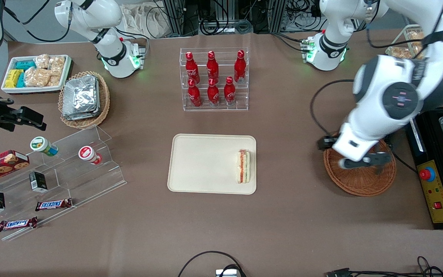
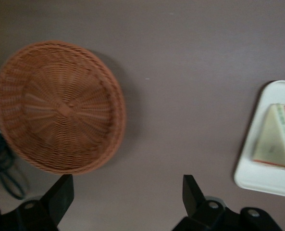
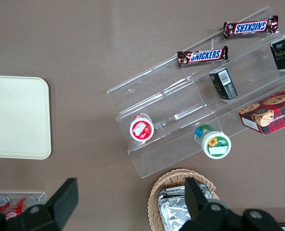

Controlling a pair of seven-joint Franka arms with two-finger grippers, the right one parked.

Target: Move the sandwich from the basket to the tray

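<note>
Sandwich (image 1: 243, 166), triangular white-bread wedge, sits on cream rectangular tray (image 1: 206, 163); round brown wicker basket (image 2: 58, 106) empty. Gripper (image 2: 128, 199) above basket, jaws wide apart, holding nothing. Placement looks done.

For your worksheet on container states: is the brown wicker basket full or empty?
Empty: the basket shows only bare weave; the open gripper hangs above it, and the sandwich lies on the tray.

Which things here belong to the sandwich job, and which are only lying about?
Belong to the job:
- triangular white-bread sandwich, lying on the tray
- cream rectangular tray
- round reddish-brown wicker basket, holding nothing
- left gripper, open above the table beside the basket

Lying about:
- red bottles in clear rack
- Snickers bars
- pale basket of foil packets
</note>
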